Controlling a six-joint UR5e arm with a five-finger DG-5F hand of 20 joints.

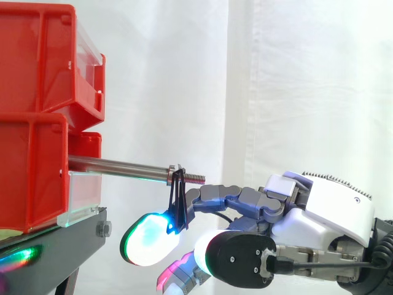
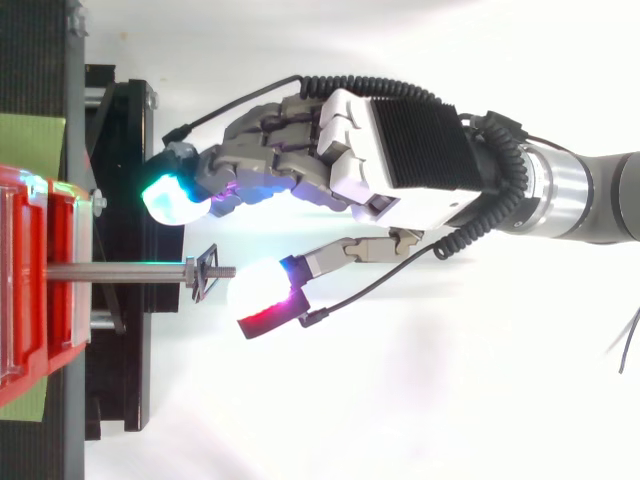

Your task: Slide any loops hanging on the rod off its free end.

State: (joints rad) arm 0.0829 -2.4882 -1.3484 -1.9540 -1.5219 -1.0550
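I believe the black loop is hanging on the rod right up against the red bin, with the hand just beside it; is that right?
Not quite. The black loop hangs on the rod near its free threaded end, well away from the red bin, as the side view shows. The hand is indeed just beside it.

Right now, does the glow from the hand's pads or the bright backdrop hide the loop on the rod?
Side view: no, the loop reads as a dark outline against a glowing pad of the hand; green glow reflects off the black stand. Top view: the loop shows dark on the white ground, beside a pad blown out to white.
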